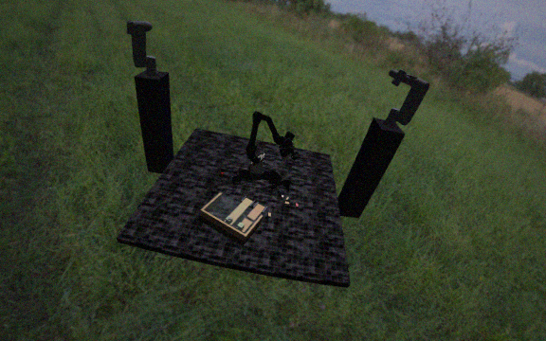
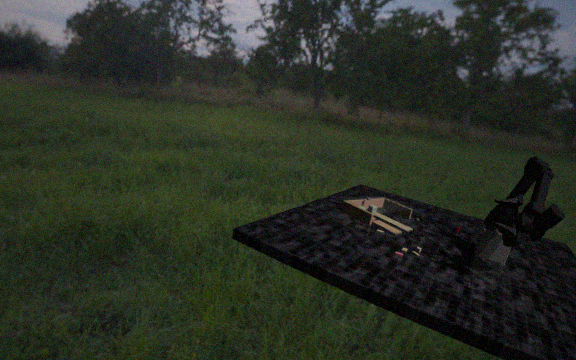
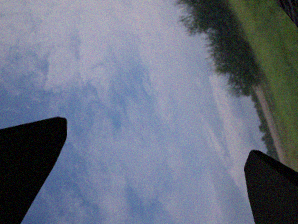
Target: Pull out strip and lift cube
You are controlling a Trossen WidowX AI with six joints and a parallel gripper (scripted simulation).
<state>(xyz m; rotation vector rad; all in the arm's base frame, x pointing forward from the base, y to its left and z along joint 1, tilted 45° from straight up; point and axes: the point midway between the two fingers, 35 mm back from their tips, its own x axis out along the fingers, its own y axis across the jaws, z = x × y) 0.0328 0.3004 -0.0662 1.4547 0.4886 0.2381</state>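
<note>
Though dim, 1 pale wooden strip (image 1: 239, 211) (image 2: 392, 222), prob. light & stiff, lying across open-fronted wooden box (image 1: 222, 226) (image 2: 356, 210), best gripped by its near end, w/ WidowX gripper (image 3: 158, 145) well apart, jaws spread, nothing between; labelled cube's ID unclear.

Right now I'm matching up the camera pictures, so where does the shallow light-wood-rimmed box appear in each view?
Top: the shallow light-wood-rimmed box is just below centre.
Exterior: right of centre, on the table's far part.
Wrist: not in it.
Shared landmark: green grass, in all three.
</note>
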